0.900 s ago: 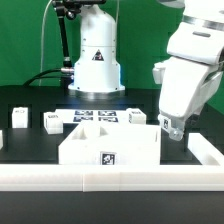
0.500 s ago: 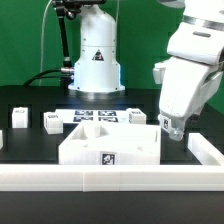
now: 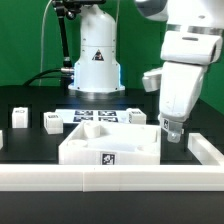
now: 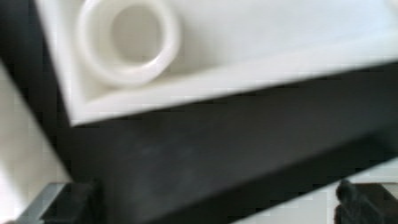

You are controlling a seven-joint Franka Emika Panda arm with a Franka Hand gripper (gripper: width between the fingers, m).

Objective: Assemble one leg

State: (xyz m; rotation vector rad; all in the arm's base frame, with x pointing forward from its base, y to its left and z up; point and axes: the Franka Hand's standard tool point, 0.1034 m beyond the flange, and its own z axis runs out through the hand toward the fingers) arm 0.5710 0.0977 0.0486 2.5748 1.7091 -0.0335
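Currently the leg (image 3: 52, 122), a small white post with a dark tag, stands on the black table (image 3: 30, 146) at the exterior view's left, well apart from the gripper (image 3: 172, 131), whose fingers are spread and empty.

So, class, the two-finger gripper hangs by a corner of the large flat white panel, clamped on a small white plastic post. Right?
No. The wrist view shows the two-finger gripper open and empty; it does hang by a corner of the large flat white panel.
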